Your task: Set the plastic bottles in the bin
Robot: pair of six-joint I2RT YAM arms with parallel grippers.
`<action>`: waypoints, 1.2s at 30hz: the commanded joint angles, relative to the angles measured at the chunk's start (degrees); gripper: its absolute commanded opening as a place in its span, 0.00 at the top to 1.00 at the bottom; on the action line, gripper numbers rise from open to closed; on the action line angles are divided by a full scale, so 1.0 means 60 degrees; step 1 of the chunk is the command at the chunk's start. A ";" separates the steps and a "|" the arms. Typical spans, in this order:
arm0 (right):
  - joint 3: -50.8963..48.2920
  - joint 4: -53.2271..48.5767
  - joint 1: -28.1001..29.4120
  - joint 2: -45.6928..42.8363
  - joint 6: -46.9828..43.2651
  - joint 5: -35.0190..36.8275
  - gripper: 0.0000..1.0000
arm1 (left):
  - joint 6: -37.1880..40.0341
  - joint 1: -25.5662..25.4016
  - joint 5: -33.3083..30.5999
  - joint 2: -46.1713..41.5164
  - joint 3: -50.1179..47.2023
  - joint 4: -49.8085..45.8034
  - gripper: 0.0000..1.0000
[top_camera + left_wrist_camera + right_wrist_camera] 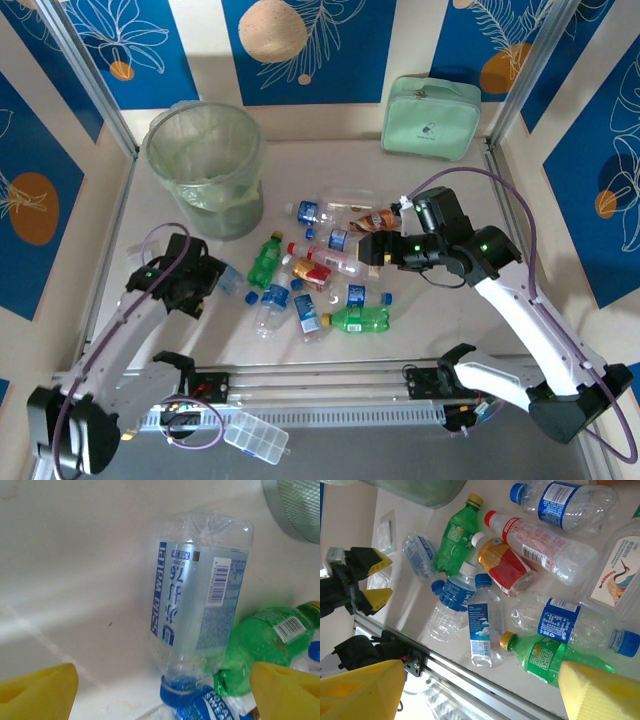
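Note:
Several plastic bottles point(320, 275), clear or green with blue or red labels, lie scattered in the middle of the table. The bin point(205, 165), lined with a pale green bag, stands at the back left. My left gripper point(213, 276) is open at the left end of the pile. In the left wrist view a clear soda-water bottle point(200, 595) lies ahead, between the spread yellow fingertips point(40, 692), with a green bottle point(262, 640) beside it. My right gripper point(370, 250) hangs open above the pile. Its fingertips point(600, 695) flank a green bottle point(545, 655) and a clear bottle point(482, 625) below.
A mint-green zippered case point(430, 118) leans against the back wall at the right. A clear compartment box point(256, 437) lies in front of the metal rail point(330, 385) along the near edge. The bin's base point(295, 505) is just beyond the soda-water bottle.

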 commanded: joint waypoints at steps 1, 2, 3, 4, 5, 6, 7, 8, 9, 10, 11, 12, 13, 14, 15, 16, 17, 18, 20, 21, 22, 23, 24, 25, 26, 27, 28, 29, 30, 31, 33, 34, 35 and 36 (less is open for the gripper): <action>-0.0151 -0.0266 -0.0189 -0.0124 -0.0176 -0.0067 0.19 | -0.0012 -0.0029 0.0129 0.0653 0.0009 0.1154 0.11; -0.0200 -0.0270 -0.0248 -0.0170 -0.0176 -0.0081 0.19 | 0.0062 -0.0033 0.0100 0.0887 0.0081 0.1220 0.11; -0.0258 -0.0270 -0.0297 -0.0229 -0.0155 -0.0109 0.19 | 0.0133 -0.0030 0.0084 0.1152 0.0160 0.1302 0.11; -0.0324 -0.0270 -0.0359 -0.0282 -0.0134 -0.0138 0.19 | 0.0198 -0.0035 0.0095 0.1410 0.0243 0.1359 0.11; -0.0396 -0.0268 -0.0399 -0.0332 -0.0122 -0.0163 0.19 | 0.0222 -0.0032 0.0095 0.1617 0.0319 0.1391 0.11; -0.0455 -0.0255 -0.0458 -0.0382 -0.0104 -0.0192 0.19 | 0.0253 -0.0017 0.0110 0.1842 0.0387 0.1434 0.11; -0.0515 -0.0241 -0.0501 -0.0417 -0.0082 -0.0222 0.19 | 0.0280 -0.0028 0.0092 0.2050 0.0449 0.1477 0.11; -0.0559 -0.0241 -0.0545 -0.0449 -0.0061 -0.0250 0.19 | 0.0293 -0.0019 0.0082 0.2222 0.0504 0.1472 0.11; -0.0604 -0.0228 -0.0587 -0.0475 -0.0044 -0.0293 0.19 | 0.0301 -0.0030 0.0055 0.2411 0.0565 0.1464 0.11; -0.0636 -0.0226 -0.0630 -0.0506 -0.0037 -0.0314 0.19 | 0.0329 -0.0027 0.0037 0.2610 0.0614 0.1490 0.11; -0.0664 -0.0226 -0.0651 -0.0511 -0.0023 -0.0330 0.19 | 0.0363 -0.0025 0.0022 0.2770 0.0654 0.1519 0.11; -0.0694 -0.0212 -0.0680 -0.0539 -0.0030 -0.0345 0.19 | 0.0378 -0.0022 0.0022 0.2932 0.0677 0.1597 0.11; -0.0717 -0.0212 -0.0696 -0.0550 -0.0030 -0.0359 0.19 | 0.0391 -0.0025 0.0034 0.3070 0.0670 0.1733 0.11; -0.0725 -0.0211 -0.0710 -0.0554 -0.0030 -0.0375 0.19 | 0.0427 -0.0026 0.0058 0.3176 0.0678 0.1879 0.11; -0.0752 -0.0211 -0.0725 -0.0568 -0.0030 -0.0417 0.19 | 0.0434 -0.0018 0.0079 0.3302 0.0691 0.2017 0.11; -0.0768 -0.0224 -0.0741 -0.0569 -0.0030 -0.0417 0.19 | 0.0474 -0.0029 0.0095 0.3420 0.0720 0.2137 0.11; -0.0783 -0.0228 -0.0755 -0.0574 -0.0030 -0.0442 0.19 | 0.0526 -0.0024 0.0088 0.3511 0.0750 0.2226 0.11; -0.0809 -0.0215 -0.0781 -0.0579 -0.0030 -0.0453 0.19 | 0.0574 -0.0032 0.0080 0.3635 0.0791 0.2296 0.11; -0.0835 -0.0211 -0.0820 -0.0569 -0.0030 -0.0472 0.19 | 0.0649 -0.0027 0.0080 0.3862 0.0860 0.2382 0.11; -0.0842 -0.0211 -0.0842 -0.0556 -0.0030 -0.0503 0.19 | 0.0694 -0.0019 0.0081 0.3994 0.0893 0.2402 0.10; -0.0842 -0.0208 -0.0871 -0.0547 -0.0044 -0.0515 0.19 | 0.0724 -0.0015 0.0067 0.4128 0.0933 0.2380 0.09; -0.0842 -0.0211 -0.0898 -0.0522 -0.0052 -0.0536 0.19 | 0.0753 -0.0017 0.0052 0.4231 0.0954 0.2362 0.09; -0.0838 -0.0212 -0.0916 -0.0511 -0.0059 -0.0565 0.19 | 0.0761 -0.0016 0.0040 0.4331 0.0956 0.2347 0.08; -0.0820 -0.0225 -0.0945 -0.0495 -0.0064 -0.0589 0.19 | 0.0755 -0.0017 0.0017 0.4417 0.0942 0.2332 0.08; -0.0841 -0.0226 -0.0964 -0.0481 -0.0074 -0.0596 0.19 | 0.0745 -0.0019 -0.0008 0.4483 0.0934 0.2340 0.07; -0.0849 -0.0226 -0.0997 -0.0465 -0.0088 -0.0613 0.19 | 0.0760 -0.0017 -0.0022 0.4546 0.0920 0.2370 0.07; -0.0869 -0.0226 -0.1018 -0.0462 -0.0088 -0.0621 0.19 | 0.0770 -0.0016 -0.0033 0.4618 0.0932 0.2387 0.07; -0.0893 -0.0213 -0.1032 -0.0460 -0.0089 -0.0633 0.19 | 0.0782 -0.0024 -0.0050 0.4688 0.0938 0.2373 0.06; -0.0915 -0.0211 -0.1050 -0.0466 -0.0089 -0.0664 0.19 | 0.0822 -0.0022 -0.0057 0.4767 0.0953 0.2373 0.06; -0.0937 -0.0211 -0.1077 -0.0452 -0.0089 -0.0685 0.19 | 0.0878 -0.0022 -0.0051 0.4863 0.0970 0.2373 0.06; -0.0961 -0.0211 -0.1107 -0.0437 -0.0089 -0.0713 0.19 | 0.0978 -0.0022 -0.0060 0.5064 0.1054 0.2269 0.06; -0.0970 -0.0211 -0.1122 -0.0422 -0.0096 -0.0736 0.19 | 0.0988 -0.0019 -0.0127 0.5170 0.1134 0.2080 0.06; -0.0974 -0.0211 -0.1142 -0.0408 -0.0105 -0.0742 0.19 | 0.1001 -0.0022 -0.0197 0.5242 0.1184 0.1932 0.05; -0.0974 -0.0211 -0.1160 -0.0396 -0.0114 -0.0754 0.19 | 0.1024 -0.0027 -0.0241 0.5314 0.1205 0.1875 0.05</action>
